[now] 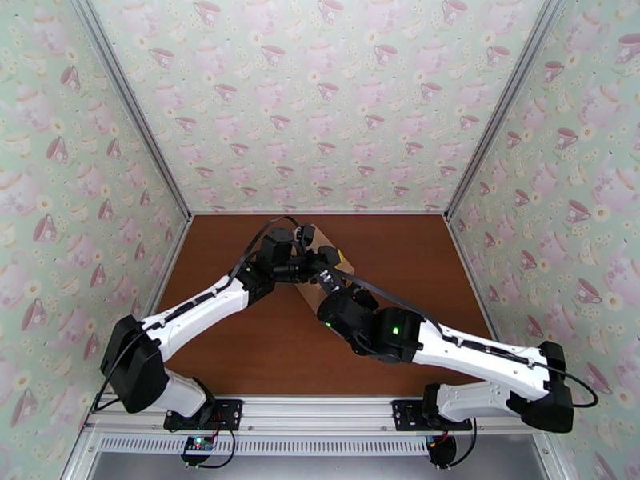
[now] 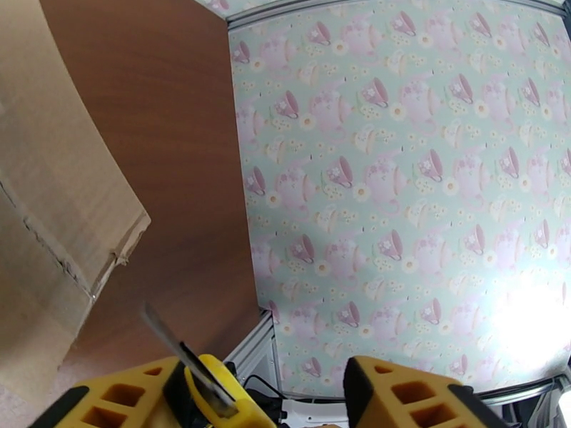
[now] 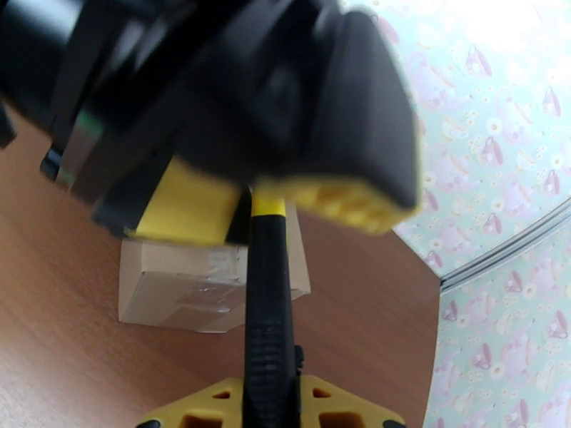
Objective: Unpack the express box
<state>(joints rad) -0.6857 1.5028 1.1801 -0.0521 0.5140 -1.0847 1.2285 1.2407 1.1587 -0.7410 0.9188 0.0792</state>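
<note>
The express box, brown cardboard with a clear tape seam on top, lies on the wooden table below both grippers. In the overhead view the box is mostly covered by the two wrists. My right gripper is shut on the black handle of a utility knife that points up at my left gripper. That gripper's yellow fingers stand apart on either side of the knife's yellow tip. In the left wrist view the thin blade lies against one finger of the left gripper, beside a torn cardboard flap.
The brown table is walled on three sides by teacup-patterned panels in metal frames. Both arms cross over the table's middle, with their bases on the rail at the near edge.
</note>
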